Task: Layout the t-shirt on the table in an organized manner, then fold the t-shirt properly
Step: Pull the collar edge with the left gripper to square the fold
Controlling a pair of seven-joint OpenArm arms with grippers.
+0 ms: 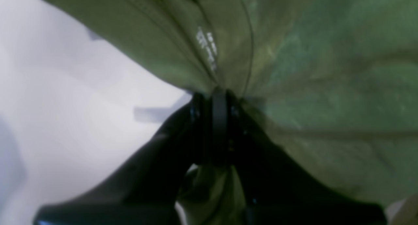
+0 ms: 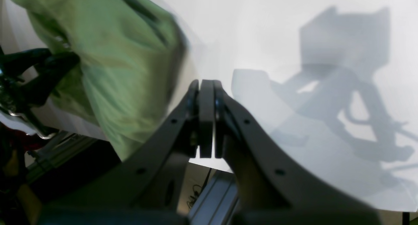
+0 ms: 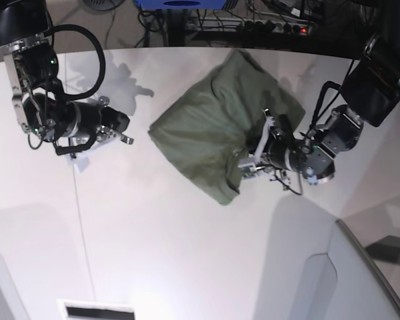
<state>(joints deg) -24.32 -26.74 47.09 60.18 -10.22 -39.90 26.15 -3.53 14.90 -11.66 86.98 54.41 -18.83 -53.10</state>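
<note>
The olive-green t-shirt (image 3: 207, 127) lies bunched in a rough diamond on the white table (image 3: 153, 233), right of centre and near the far edge. My left gripper (image 3: 245, 163) is at its lower right edge. In the left wrist view this gripper (image 1: 218, 97) is shut on a gathered fold of the t-shirt (image 1: 310, 71), just below the pale printed label (image 1: 207, 48). My right gripper (image 3: 128, 138) hovers over bare table well left of the shirt. It is shut with nothing in it (image 2: 206, 84), and the t-shirt (image 2: 124, 65) shows to its right.
A grey angled panel (image 3: 360, 280) rises at the lower right. Cables and a power strip (image 3: 273, 20) lie beyond the table's curved far edge. A thin seam line (image 3: 83, 227) runs down the table's left part, with a slotted opening (image 3: 97, 311) at the bottom.
</note>
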